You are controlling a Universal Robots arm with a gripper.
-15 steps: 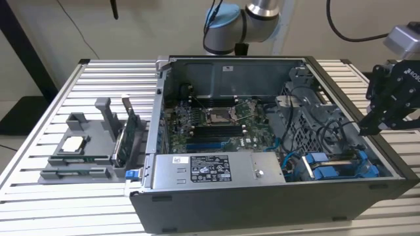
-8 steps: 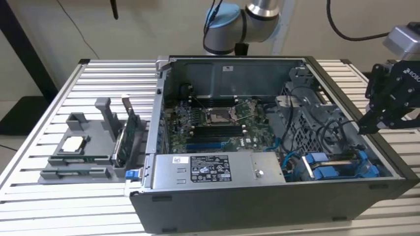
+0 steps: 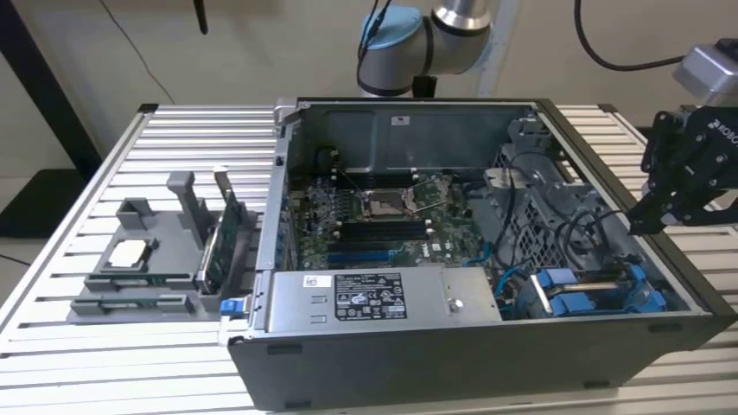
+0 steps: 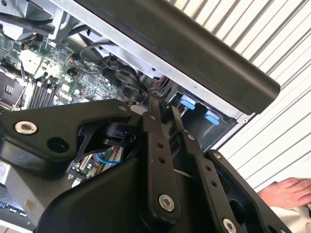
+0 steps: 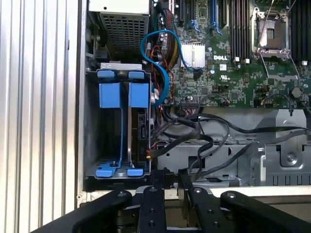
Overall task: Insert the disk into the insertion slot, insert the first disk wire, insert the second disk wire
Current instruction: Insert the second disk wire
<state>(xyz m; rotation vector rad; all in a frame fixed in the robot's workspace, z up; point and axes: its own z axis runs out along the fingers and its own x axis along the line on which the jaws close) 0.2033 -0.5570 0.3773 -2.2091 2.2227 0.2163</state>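
Observation:
The disk [image 5: 141,131] sits edge-on in the insertion slot [image 5: 92,127], a dark drive bay with blue carrier tabs [image 5: 119,94] in the case's near corner at the exterior view's right [image 3: 588,290]. A blue wire [image 5: 164,68] loops right beside the bay, and black wires [image 5: 209,133] run past it; whether any is plugged into the disk I cannot tell. My gripper [image 3: 645,220] hangs over the case's wall at the exterior view's right, above and outside the bay. In both wrist views its fingers stand close together with nothing between them [image 5: 171,172] [image 4: 163,109].
The open case [image 3: 485,363] lies on a slatted metal table [image 3: 92,363]. A silver power-supply box [image 3: 381,298] sits beside the bay, the motherboard [image 3: 381,216] behind it. A grey fixture [image 3: 144,264] with green cards stands at the exterior view's left. A person's hand [image 4: 286,190] rests on the table outside the case.

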